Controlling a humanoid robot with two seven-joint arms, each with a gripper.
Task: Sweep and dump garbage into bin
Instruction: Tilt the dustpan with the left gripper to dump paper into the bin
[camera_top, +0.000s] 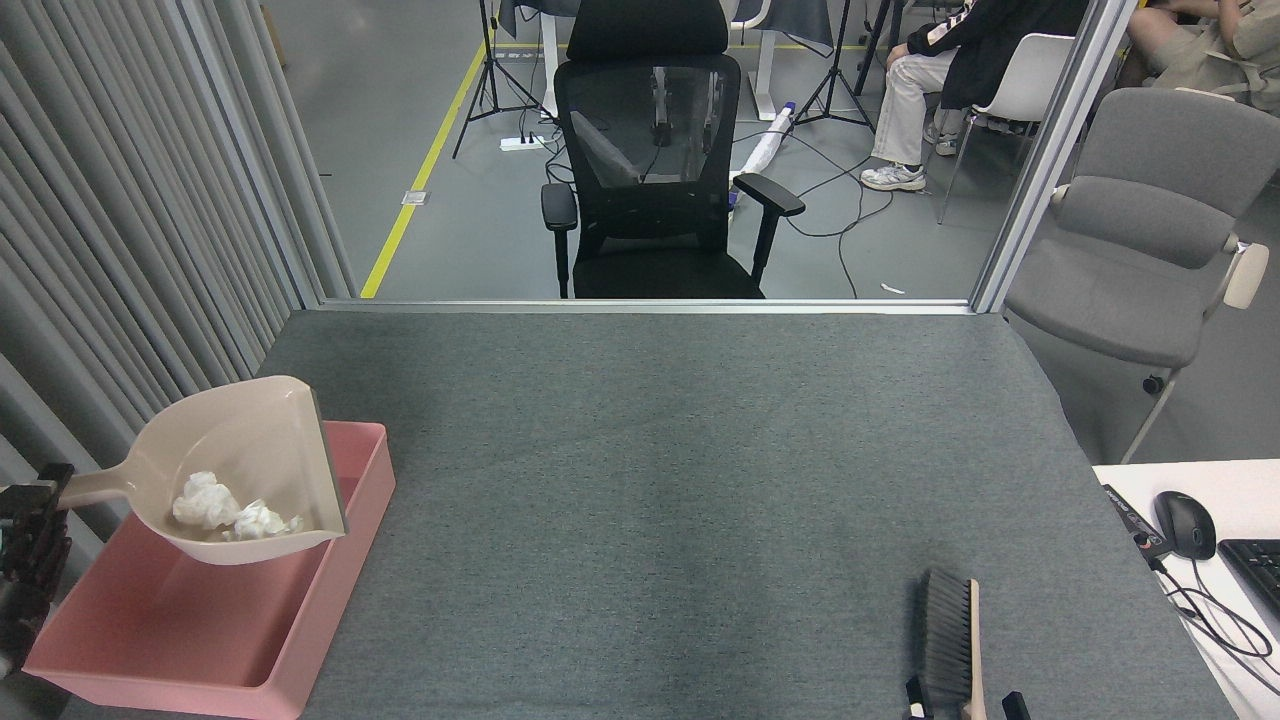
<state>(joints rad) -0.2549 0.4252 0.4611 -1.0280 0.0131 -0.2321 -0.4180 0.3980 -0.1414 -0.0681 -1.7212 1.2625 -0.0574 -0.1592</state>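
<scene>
Your two white tissue wads (228, 510), the garbage, lie side by side, touching, in the low front corner of the beige dustpan (245, 470). The left wad is the larger one; the right one sits nearer the pan's open lip. Neither has left the pan.

The dustpan is held in the air above the pink bin (215, 620), over the bin's far half. The pan tilts slightly, with its open edge facing right and toward the near side. Its handle runs out to the left, toward the frame edge.

The bin rests on the left side of the grey table (680, 480), with its left portion overhanging the table edge. What you can see of its floor holds no wad.

Your left gripper (35, 520) is at the far left edge, dark and cut off by the frame. The pan's handle ends at it, so it carries the pan, but you cannot tell from here how the jaws stand.

At the bottom right, a brush (950, 645) with black bristles and a pale wooden back lies on the table, lengthwise toward you. Two small dark tips of your right gripper (965, 700) show at the bottom edge, one on each side of the brush's near end. Whether they are pressing on it you cannot tell.

Beyond the table stand a black office chair (655, 170) and a grey chair (1140, 230).
</scene>
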